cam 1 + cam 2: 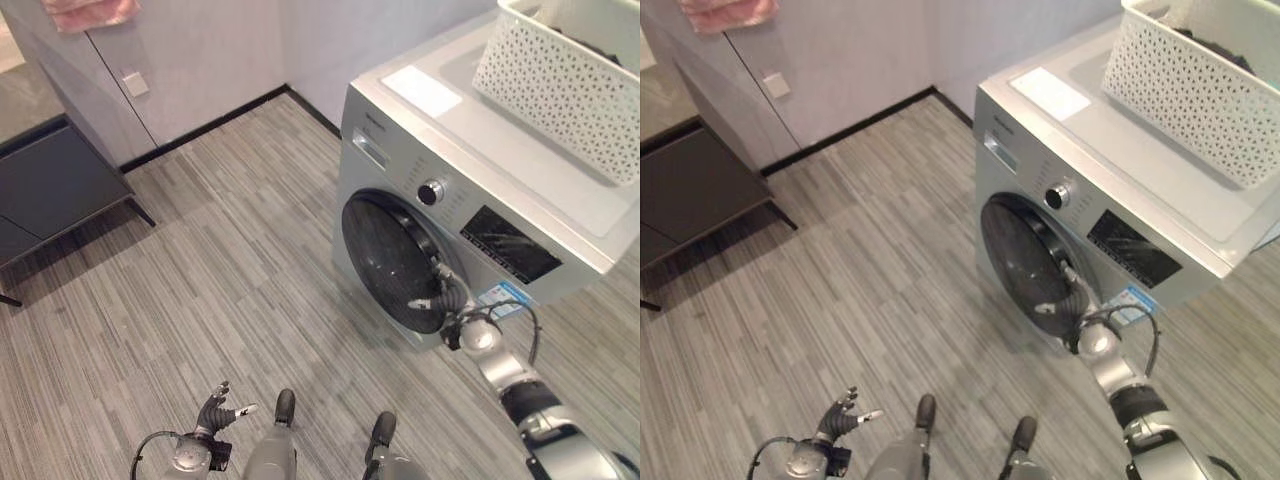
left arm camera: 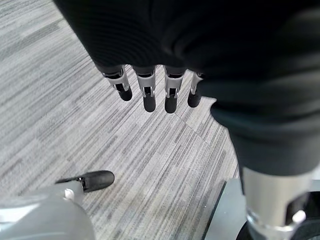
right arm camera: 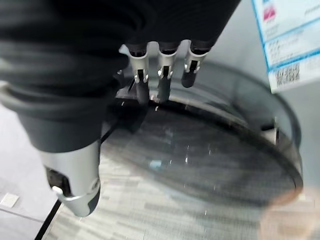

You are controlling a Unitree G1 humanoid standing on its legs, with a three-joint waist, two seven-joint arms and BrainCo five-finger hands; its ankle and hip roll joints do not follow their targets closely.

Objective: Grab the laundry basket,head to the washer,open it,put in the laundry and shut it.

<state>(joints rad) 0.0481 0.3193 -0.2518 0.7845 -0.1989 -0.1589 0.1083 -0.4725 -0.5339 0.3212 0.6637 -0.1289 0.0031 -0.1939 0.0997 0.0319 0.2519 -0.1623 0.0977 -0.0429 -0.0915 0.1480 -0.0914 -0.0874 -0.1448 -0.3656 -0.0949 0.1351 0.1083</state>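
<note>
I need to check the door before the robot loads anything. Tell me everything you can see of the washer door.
The washer door is round, with dark glass in a black ring, set low in the silver washer's front below the knob. It looks shut or nearly so. The right robot hand reaches its lower right rim, fingers at the edge.

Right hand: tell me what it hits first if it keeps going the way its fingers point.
Most likely the washer door: the right hand reaches toward the door's dark glass, fingers straight and right at its rim. Whether they already touch is unclear.
</note>
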